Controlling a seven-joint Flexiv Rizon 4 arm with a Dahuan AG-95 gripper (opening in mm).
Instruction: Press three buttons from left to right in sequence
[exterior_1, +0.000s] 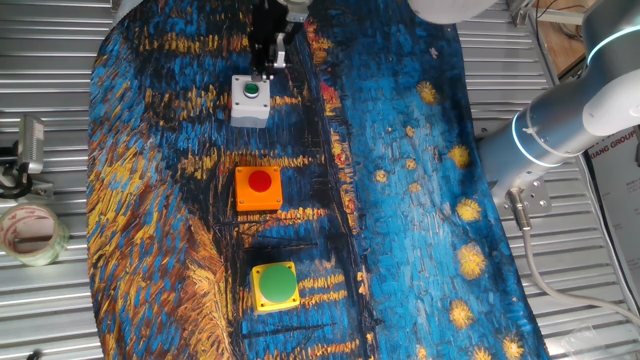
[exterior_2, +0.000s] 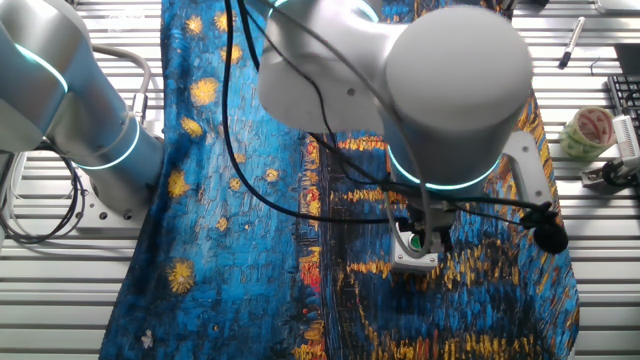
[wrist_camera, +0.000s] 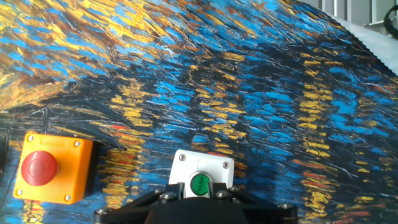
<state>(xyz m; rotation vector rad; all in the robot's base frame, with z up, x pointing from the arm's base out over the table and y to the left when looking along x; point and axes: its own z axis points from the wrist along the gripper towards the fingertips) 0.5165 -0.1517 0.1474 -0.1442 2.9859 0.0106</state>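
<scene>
Gripper (exterior_1: 266, 62) poised over the white-grey box (exterior_1: 249, 101); whether it's clenched, you can't tell.
Only one fixed view shows you the yellow box (exterior_1: 275, 286), beyond the orange box (exterior_1: 258, 188), on painted cloth (exterior_1: 400, 200).

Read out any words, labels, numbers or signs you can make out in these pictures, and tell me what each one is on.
"ANG GROUP": dark partial lettering on a white sign or sheet at the right edge of one fixed view; the rest is cut off.
White-grey box with small green button: a faint mark on the button cap in the hand view, too small to read.
Orange box with red button and yellow box with large green button: no text visible.
Roll of tape: print too blurred to read.
</scene>
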